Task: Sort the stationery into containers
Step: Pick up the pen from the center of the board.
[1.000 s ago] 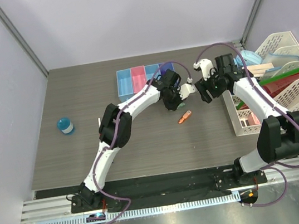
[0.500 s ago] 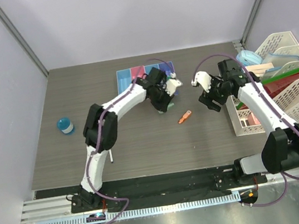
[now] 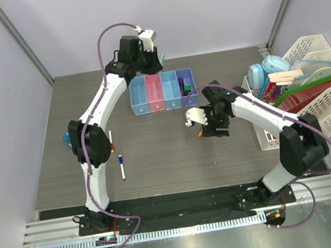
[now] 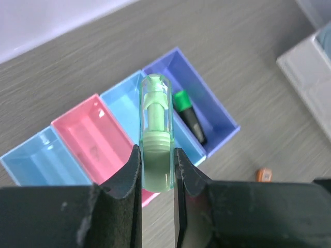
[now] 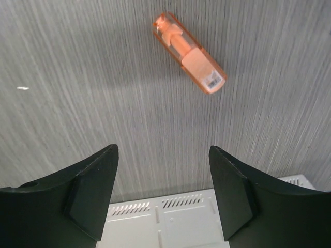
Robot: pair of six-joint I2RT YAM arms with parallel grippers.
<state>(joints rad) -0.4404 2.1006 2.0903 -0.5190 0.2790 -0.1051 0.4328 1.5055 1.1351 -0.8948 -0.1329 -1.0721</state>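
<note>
Clenched jaws of the left gripper [image 4: 156,165] pinch a small green piece [image 4: 154,124] upright, high above the row of bins [image 4: 217,111]. From the left wrist it lines up with the light blue compartment between the pink and purple ones. We judge the step in hand to be dropping it into a bin, though we cannot tell which one. To do it well, we should centre the piece over one compartment, come down close to the rim, and only then let go, so it does not bounce off a divider. A black green-capped highlighter [image 4: 189,116] already lies in the purple bin.

In front of the bins, the right gripper [image 5: 163,152] hovers with jaws spread wide over an orange piece [image 5: 189,51], touching nothing. Only the top view shows a red-capped marker [image 3: 111,142] and a blue-capped marker [image 3: 121,166] lying left of and in front of the bins. The left wrist view best shows the grip on the green piece.
</note>
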